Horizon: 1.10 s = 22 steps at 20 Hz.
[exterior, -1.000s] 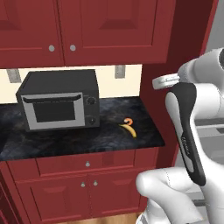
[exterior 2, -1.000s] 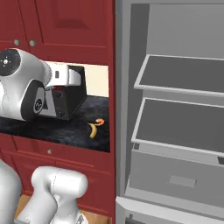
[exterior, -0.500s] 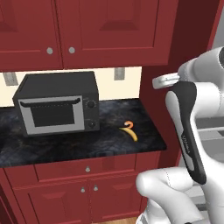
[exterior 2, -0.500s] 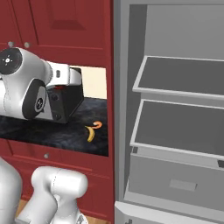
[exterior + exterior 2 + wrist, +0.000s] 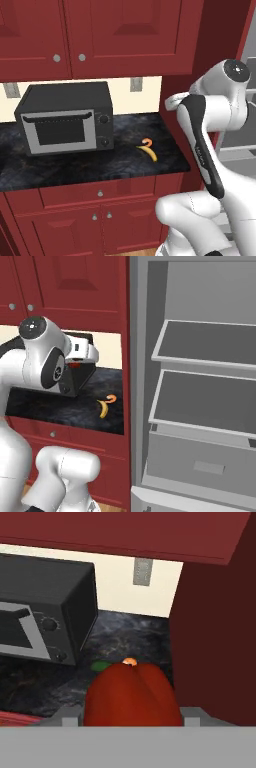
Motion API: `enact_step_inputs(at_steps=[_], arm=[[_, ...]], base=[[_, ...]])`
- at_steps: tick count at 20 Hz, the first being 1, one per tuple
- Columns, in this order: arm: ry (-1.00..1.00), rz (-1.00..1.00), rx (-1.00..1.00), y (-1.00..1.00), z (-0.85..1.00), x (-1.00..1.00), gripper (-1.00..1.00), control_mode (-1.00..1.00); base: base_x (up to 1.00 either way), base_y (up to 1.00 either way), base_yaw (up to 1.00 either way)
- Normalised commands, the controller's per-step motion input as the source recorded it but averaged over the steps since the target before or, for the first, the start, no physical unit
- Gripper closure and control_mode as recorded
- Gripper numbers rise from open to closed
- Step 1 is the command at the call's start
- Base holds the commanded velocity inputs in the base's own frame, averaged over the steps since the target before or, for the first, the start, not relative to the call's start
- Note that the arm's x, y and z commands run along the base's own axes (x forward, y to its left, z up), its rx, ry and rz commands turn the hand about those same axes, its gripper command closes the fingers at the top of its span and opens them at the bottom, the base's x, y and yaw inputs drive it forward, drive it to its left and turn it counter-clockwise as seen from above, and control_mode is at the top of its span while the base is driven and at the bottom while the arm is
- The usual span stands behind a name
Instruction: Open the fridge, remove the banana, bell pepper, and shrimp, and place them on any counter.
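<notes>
black counter (image 5: 75,167) bears banana (image 5: 151,154) and shrimp (image 5: 146,143) while the gripper (image 5: 132,716) grasps the bell pepper (image 5: 131,694).

You've got little to read here: only the small brand lettering on the robot's arm shows. The microwave (image 5: 65,122) front and its two knobs carry no legible marks, and the wall outlet (image 5: 143,571) above it is blank.

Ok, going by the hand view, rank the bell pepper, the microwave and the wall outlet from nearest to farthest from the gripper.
1. bell pepper: held between the fingers of the gripper, at the bottom of the view.
2. microwave: on the counter, off to the left.
3. wall outlet: on the back wall, behind the counter.
</notes>
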Motion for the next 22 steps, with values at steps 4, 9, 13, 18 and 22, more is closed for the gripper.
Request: enact_step_inputs(at_steps=[4,9,13,18,22], arm=[[0.24,0.0,0.0,0.2,-0.83,0.79,1.0,-1.0],[0.14,0.0,0.0,0.06,-0.89,0.62,1.0,-1.0],[0.09,0.0,0.0,0.01,-0.99,0.61,1.0,-1.0],[0.07,0.0,0.0,0.0,-0.89,0.56,1.0,-1.0],[0.01,0.0,0.01,-0.02,-0.75,0.46,1.0,-1.0]], base=[[0.0,0.0,0.0],[0.0,0.0,0.0],[0.0,0.0,0.0],[0.0,0.0,0.0],[0.0,0.0,0.0]])
